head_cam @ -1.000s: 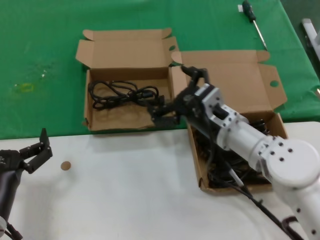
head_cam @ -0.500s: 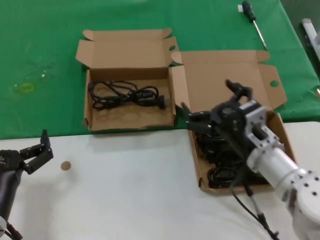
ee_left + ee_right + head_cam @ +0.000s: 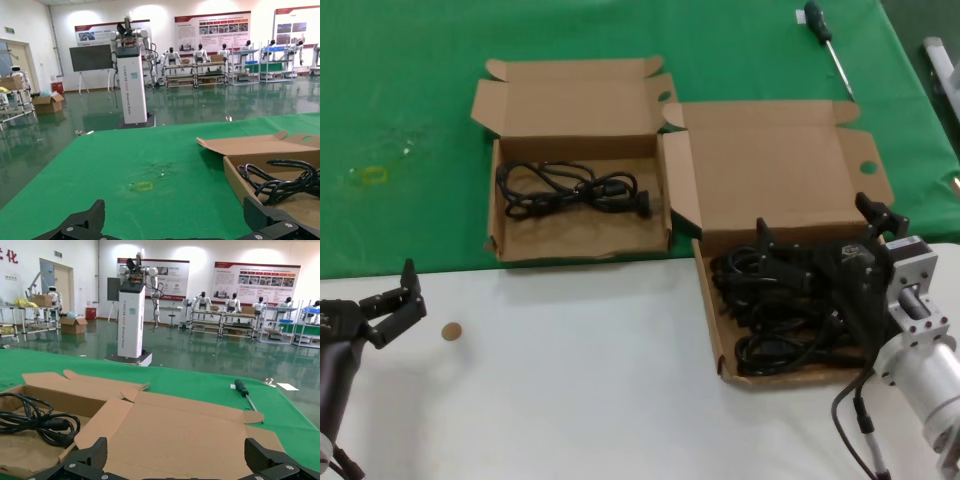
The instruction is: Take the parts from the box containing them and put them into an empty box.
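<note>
The big-lid cardboard box (image 3: 775,170), with a round hole in its side flap, holds several black coiled cables (image 3: 770,300). My right gripper (image 3: 812,220) is open and empty just above those cables, in front of the raised lid (image 3: 190,435). The short-lid box (image 3: 570,105) stands to its left and holds one black cable bundle (image 3: 570,190), also seen in the right wrist view (image 3: 35,425) and the left wrist view (image 3: 280,175). My left gripper (image 3: 405,298) is open and empty, parked at the near left over the white table.
A screwdriver (image 3: 828,40) lies on the green cloth at the far right, also seen in the right wrist view (image 3: 242,388). A small brown disc (image 3: 451,331) lies on the white table near my left gripper. A yellow mark (image 3: 368,175) is on the cloth at the left.
My right gripper has drawn back from the short-lid box and moved right, to above the cables in the big-lid box. The one bundle stays in the short-lid box. The left arm has not moved.
</note>
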Controlling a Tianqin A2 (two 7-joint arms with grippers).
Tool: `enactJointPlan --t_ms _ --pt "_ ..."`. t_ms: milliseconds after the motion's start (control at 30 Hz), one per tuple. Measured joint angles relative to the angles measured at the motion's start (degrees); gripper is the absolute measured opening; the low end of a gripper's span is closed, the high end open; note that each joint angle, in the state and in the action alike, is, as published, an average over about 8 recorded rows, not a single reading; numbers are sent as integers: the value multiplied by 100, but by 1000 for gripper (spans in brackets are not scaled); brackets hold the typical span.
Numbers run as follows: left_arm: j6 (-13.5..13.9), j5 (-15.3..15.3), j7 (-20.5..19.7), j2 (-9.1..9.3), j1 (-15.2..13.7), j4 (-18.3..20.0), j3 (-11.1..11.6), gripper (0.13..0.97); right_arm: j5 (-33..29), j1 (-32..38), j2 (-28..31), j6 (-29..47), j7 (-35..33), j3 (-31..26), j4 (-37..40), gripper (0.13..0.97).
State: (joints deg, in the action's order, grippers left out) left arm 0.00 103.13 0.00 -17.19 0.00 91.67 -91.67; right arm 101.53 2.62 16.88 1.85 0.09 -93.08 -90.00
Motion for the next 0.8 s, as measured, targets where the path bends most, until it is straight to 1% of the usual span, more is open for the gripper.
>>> enactJointPlan --t_ms 800 --pt "0 0 0 0 0 0 0 966 24 -38 5 -27 -1 20 -25 966"
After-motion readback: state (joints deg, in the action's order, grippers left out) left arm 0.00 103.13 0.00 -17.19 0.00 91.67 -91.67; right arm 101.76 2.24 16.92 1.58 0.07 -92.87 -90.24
